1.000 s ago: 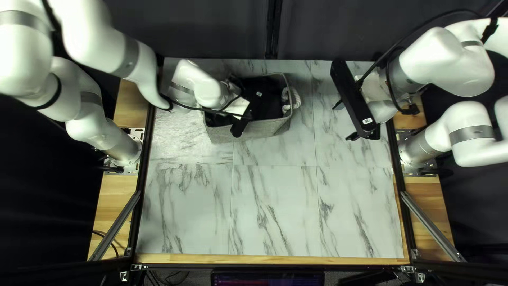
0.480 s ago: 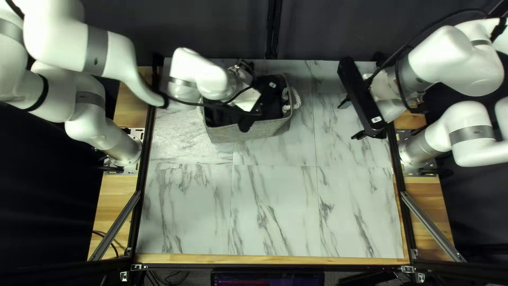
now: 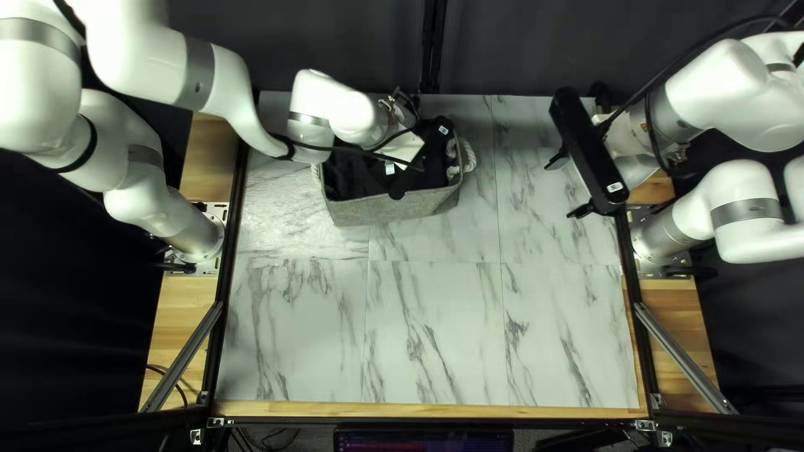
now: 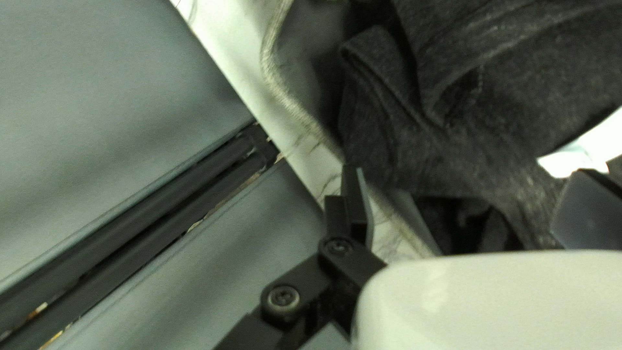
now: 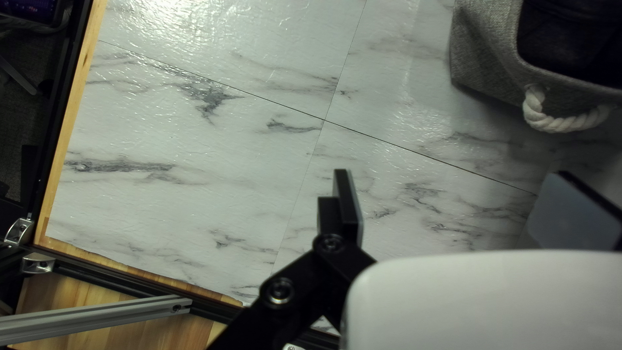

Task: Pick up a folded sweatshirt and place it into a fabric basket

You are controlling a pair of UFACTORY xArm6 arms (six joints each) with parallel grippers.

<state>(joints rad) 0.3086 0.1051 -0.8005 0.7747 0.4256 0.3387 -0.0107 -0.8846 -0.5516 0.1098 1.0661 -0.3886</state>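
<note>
Marbled tabletop (image 3: 435,335): one basket (image 3: 360,213), one dark sweatshirt (image 4: 466,152) inside.

Both arms (image 3: 151,63) are smooth, rounded and glossy white, with grey bands (image 3: 198,74), black cables (image 3: 360,151), and round screws (image 4: 283,297) in black links (image 4: 307,275).

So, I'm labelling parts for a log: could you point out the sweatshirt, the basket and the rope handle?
Sweatshirt (image 4: 518,78): left wrist view, on its dark cloth.
Basket (image 3: 364,211): top left view, on its grey outer wall.
Rope handle (image 5: 565,124): right wrist view, on the middle of its loop.
</note>
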